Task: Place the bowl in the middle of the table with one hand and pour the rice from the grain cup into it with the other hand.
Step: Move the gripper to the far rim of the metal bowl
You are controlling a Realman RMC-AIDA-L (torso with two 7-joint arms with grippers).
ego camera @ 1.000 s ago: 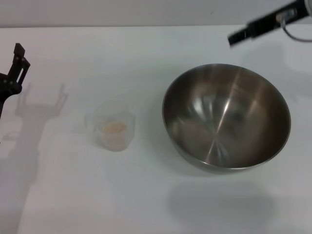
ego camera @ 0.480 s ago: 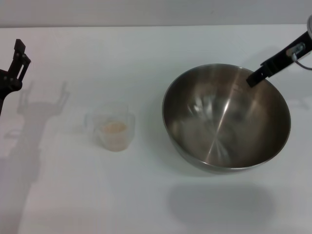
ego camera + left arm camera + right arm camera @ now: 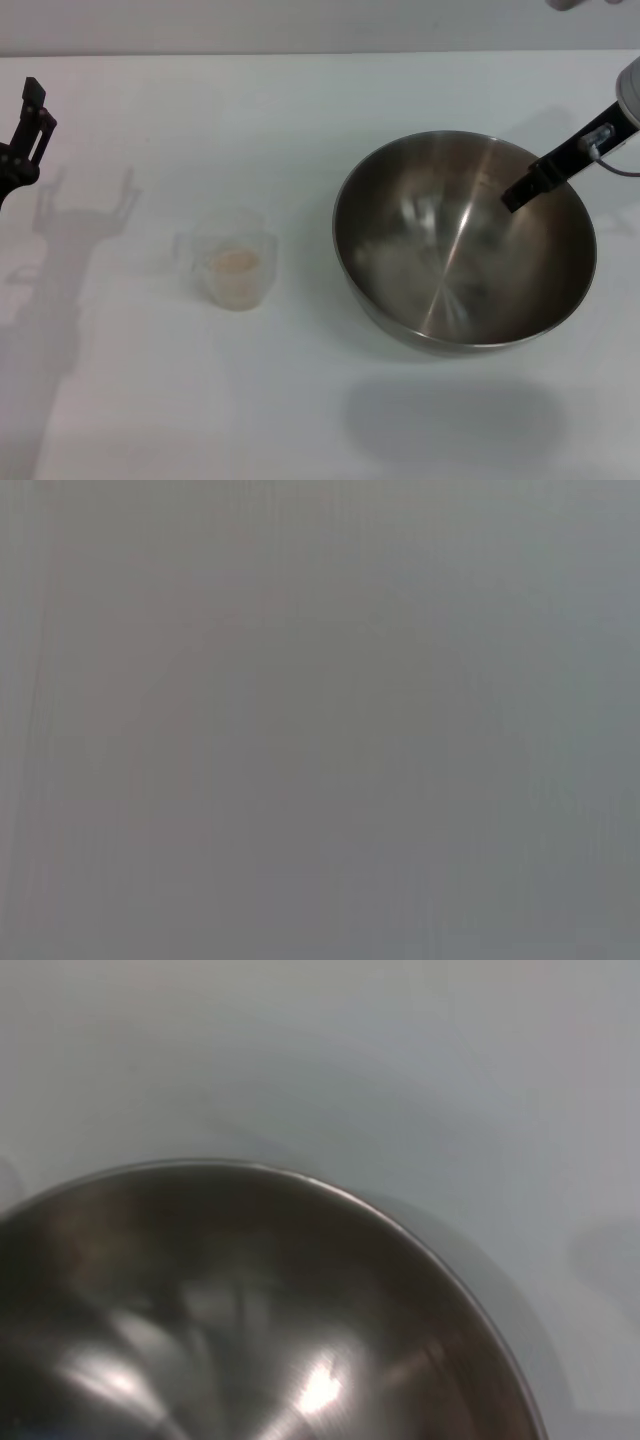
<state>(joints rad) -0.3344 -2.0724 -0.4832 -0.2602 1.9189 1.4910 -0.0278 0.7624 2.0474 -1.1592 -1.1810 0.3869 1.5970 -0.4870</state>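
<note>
1. No brand, label or readable writing shows on the bowl (image 3: 465, 240), the cup (image 3: 232, 268) or either arm (the cup's wall carries no markings that can be made out).

2. Against half a second ago, the right gripper (image 3: 522, 189) has come down and further in from the 2 o'clock corner; its dark tip now hangs over the bowl's inside, just past the rim at the bowl's 2 o'clock. A second ago it was well beyond the bowl, above the far table. Whether its jaws are apart or closed cannot be told, and it has hold of nothing visible.

3. The left gripper (image 3: 28, 125) has hardly shifted: it sits at the 9 o'clock edge of the head view, well apart from the cup. Its jaws are open. The left wrist view shows only blank grey.

4. Bowl and cup have not moved. The bowl sits on the table (image 3: 300, 400) toward 3 o'clock, upright. The cup stands upright toward 9 o'clock of centre, with rice (image 3: 235, 262) inside.

5. The right wrist view shows the bowl's (image 3: 250, 1320) rim and shiny inside close below, with table (image 3: 400, 1080) beyond.

6. Arm shadows fall on the table near the left gripper; nothing lies between cup and bowl.
</note>
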